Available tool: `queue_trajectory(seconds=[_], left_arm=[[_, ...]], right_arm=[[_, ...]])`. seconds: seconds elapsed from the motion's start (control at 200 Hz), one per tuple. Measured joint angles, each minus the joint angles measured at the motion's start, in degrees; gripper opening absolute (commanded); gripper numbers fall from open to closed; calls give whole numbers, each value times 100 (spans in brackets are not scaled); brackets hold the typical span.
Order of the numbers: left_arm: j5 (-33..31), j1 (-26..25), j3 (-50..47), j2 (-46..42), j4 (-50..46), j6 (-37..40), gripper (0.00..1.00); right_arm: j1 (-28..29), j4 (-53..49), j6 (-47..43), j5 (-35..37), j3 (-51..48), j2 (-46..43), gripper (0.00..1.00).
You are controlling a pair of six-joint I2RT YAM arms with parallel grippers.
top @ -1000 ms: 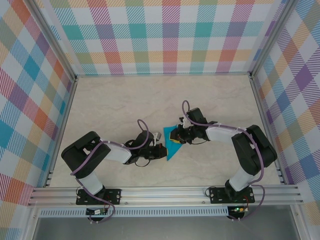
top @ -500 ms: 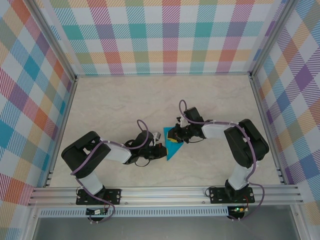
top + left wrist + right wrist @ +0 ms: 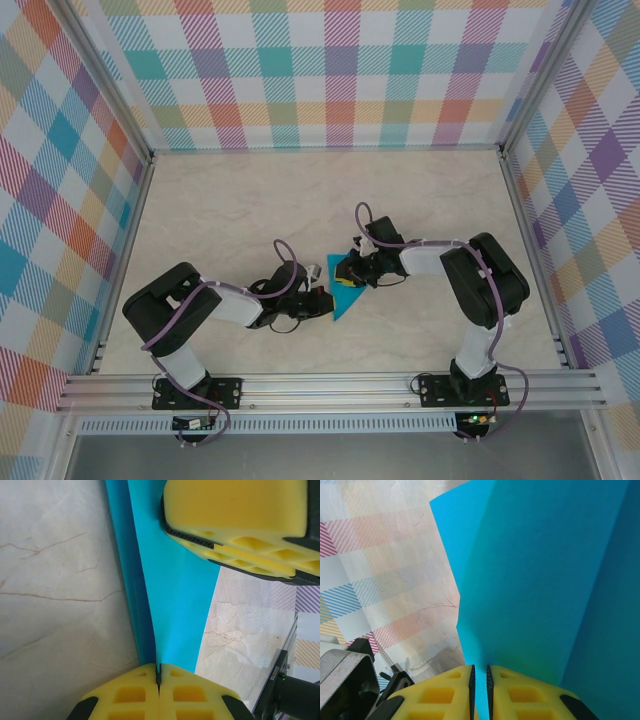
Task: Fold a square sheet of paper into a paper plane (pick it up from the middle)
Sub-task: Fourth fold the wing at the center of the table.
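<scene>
Your left fingers (image 3: 125,695) are pinching the square sheet of paper (image 3: 170,590) at one edge — your right fingers are part open over it, not gripping.

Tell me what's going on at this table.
Two robot arms are folding a square sheet of paper, teal-blue and already creased, on the table. The left gripper is clamped shut on one edge of it. The right gripper is part open over it. It is not a finished plane yet.
</scene>
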Motion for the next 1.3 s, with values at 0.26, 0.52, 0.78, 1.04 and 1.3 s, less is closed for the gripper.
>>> queue_trajectory(seconds=[0.26, 0.52, 0.78, 1.04, 1.3], left_arm=[[4, 2, 0, 4, 2, -2, 2], [35, 7, 24, 4, -22, 2, 7], [72, 7, 85, -17, -162, 28, 12], [81, 7, 85, -146, -275, -4, 19], [63, 7, 11, -332, -459, -79, 24]], right_arm=[[0, -120, -7, 46, 68, 13, 17], [0, -131, -31, 42, 131, 203, 17], [0, -136, -44, 44, 138, 214, 16], [0, -146, -85, 46, 138, 216, 16], [0, -170, -195, 46, 138, 216, 16]])
